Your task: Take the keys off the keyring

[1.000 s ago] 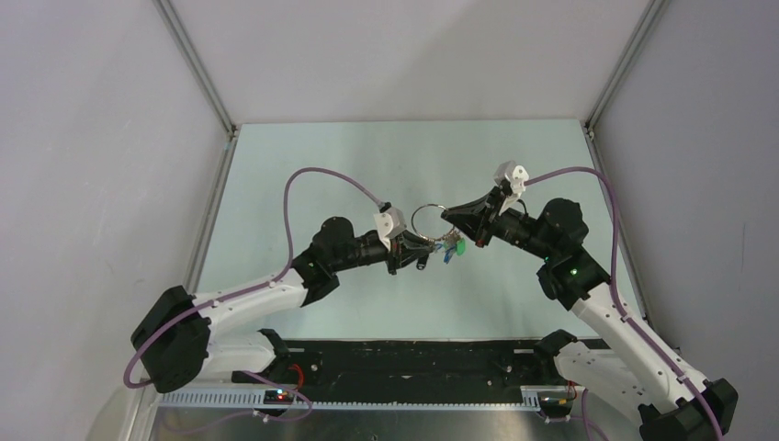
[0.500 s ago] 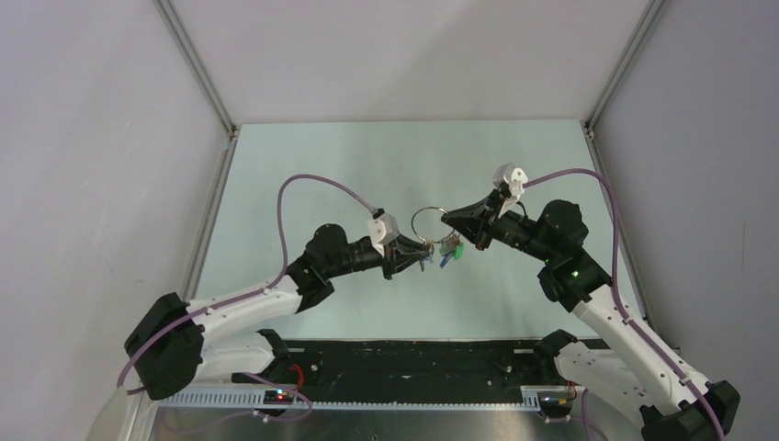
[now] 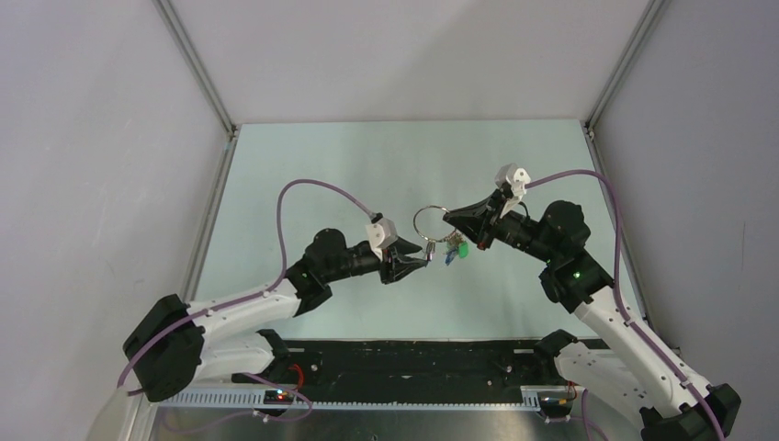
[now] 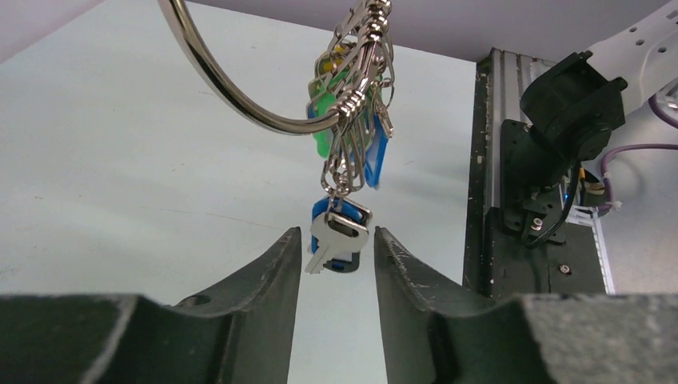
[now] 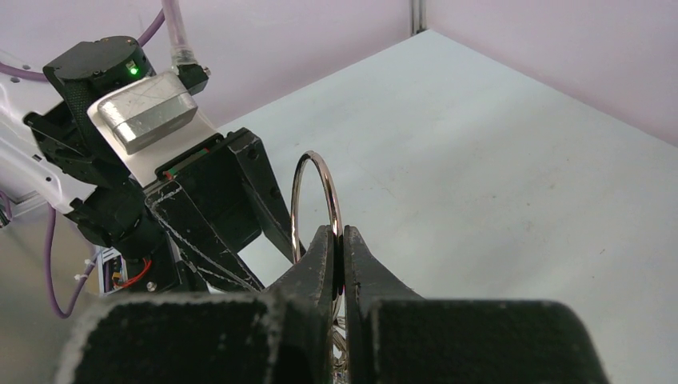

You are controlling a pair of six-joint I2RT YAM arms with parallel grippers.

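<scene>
The keyring (image 3: 429, 220), a thin silver ring, hangs in the air above the pale green table (image 3: 349, 165). My right gripper (image 3: 447, 217) is shut on its right side, and in the right wrist view the fingers (image 5: 341, 232) pinch the ring's wire (image 5: 316, 172). The keys (image 3: 453, 246), with green and blue heads, hang below the ring on silver clips. My left gripper (image 3: 423, 261) is open just below them. In the left wrist view a silver key with a blue head (image 4: 337, 238) hangs between the open fingertips (image 4: 336, 232), under the ring (image 4: 232, 88). I cannot tell whether the fingers touch it.
A black rail (image 3: 413, 358) runs along the table's near edge between the arm bases. Grey walls with metal posts (image 3: 197, 69) close in the table on three sides. The right arm's base (image 4: 560, 120) shows at the right of the left wrist view.
My left arm has drawn back a little toward the near left and dropped lower, and its fingertips point sideways at the hanging keys. The right gripper and the ring have hardly moved.
</scene>
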